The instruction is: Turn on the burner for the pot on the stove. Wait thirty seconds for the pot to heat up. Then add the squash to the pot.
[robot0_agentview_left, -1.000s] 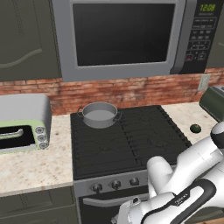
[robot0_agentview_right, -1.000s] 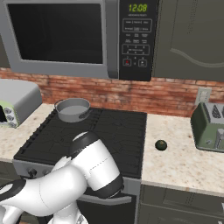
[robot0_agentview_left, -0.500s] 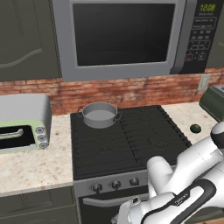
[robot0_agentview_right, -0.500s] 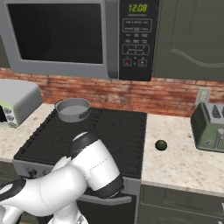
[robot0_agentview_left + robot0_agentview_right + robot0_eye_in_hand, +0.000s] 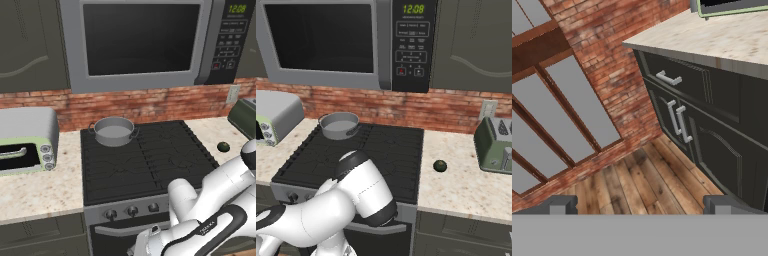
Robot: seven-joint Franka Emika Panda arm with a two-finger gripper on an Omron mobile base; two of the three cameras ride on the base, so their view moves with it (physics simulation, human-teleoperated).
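Note:
The grey pot (image 5: 114,131) (image 5: 339,125) stands on the back left burner (image 5: 107,146) of the black stove (image 5: 165,165) (image 5: 381,155); the pot hides most of that burner. The steel strip of knobs (image 5: 132,210) runs along the stove's front. A small dark green squash (image 5: 223,146) (image 5: 440,166) lies on the counter right of the stove. My arm is folded low in front of the stove. In the hand view my gripper (image 5: 642,207) is open, with nothing between its fingertips (image 5: 562,205), and it faces the wooden floor and dark lower cabinets.
A pale-green toaster oven (image 5: 25,142) (image 5: 271,117) sits on the left counter, a green toaster (image 5: 496,142) on the right. The microwave (image 5: 145,42) hangs over the stove. A cabinet front with handles (image 5: 677,120) and a brick wall (image 5: 612,65) lie near the hand.

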